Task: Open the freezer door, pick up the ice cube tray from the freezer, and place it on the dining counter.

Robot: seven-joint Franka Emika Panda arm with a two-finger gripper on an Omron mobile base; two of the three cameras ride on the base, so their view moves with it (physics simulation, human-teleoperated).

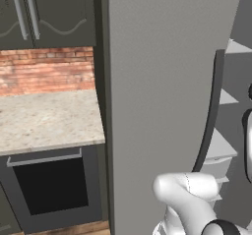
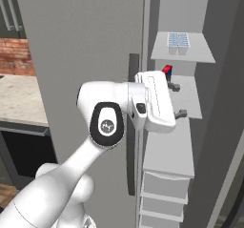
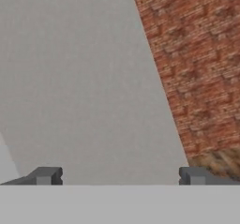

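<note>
The freezer door (image 1: 157,81) is swung open, a tall grey panel with a curved dark handle (image 1: 211,116). To its left the freezer (image 2: 214,103) shows pale shelves. On the top shelf lies the ice cube tray (image 2: 178,40), pale blue with small square cells. My gripper (image 2: 177,99) reaches past the neighbouring door's edge over the second shelf (image 2: 188,96), below the tray. It is open with nothing between its fingers. In the hand view the gripper (image 3: 119,176) faces a flat grey surface (image 3: 84,78). The dining counter is out of view.
Left of the door are a speckled worktop (image 1: 49,116) over a dark oven (image 1: 49,185), a brick wall (image 1: 47,69) and dark upper cabinets (image 1: 49,13). Pale drawers (image 2: 162,193) stack in the freezer's lower part. A small red thing (image 2: 167,69) shows just behind the hand.
</note>
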